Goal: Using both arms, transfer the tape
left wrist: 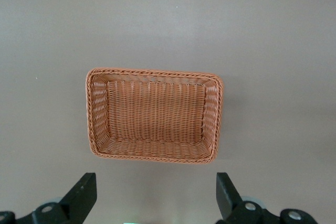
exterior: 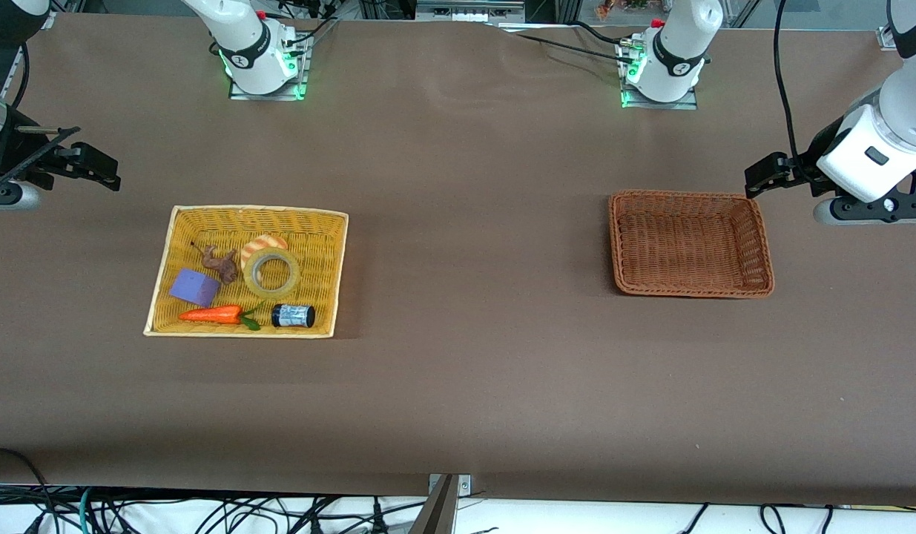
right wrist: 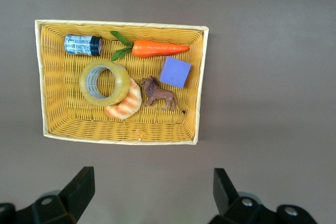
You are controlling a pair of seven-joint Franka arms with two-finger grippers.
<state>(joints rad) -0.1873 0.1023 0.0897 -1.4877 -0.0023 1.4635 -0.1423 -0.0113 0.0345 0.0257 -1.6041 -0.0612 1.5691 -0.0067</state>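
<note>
The tape, a yellowish ring with a pale grey core, lies flat in the yellow basket at the right arm's end of the table. It leans on the striped croissant toy. In the right wrist view the tape lies in the same basket. My right gripper is open and empty, up in the air over bare table beside the yellow basket; it also shows in its wrist view. My left gripper is open and empty over bare table beside the brown basket; its wrist view shows it too.
The yellow basket also holds a brown lion toy, a purple block, a carrot and a small black can. The brown basket at the left arm's end has nothing in it. Brown tabletop lies between the baskets.
</note>
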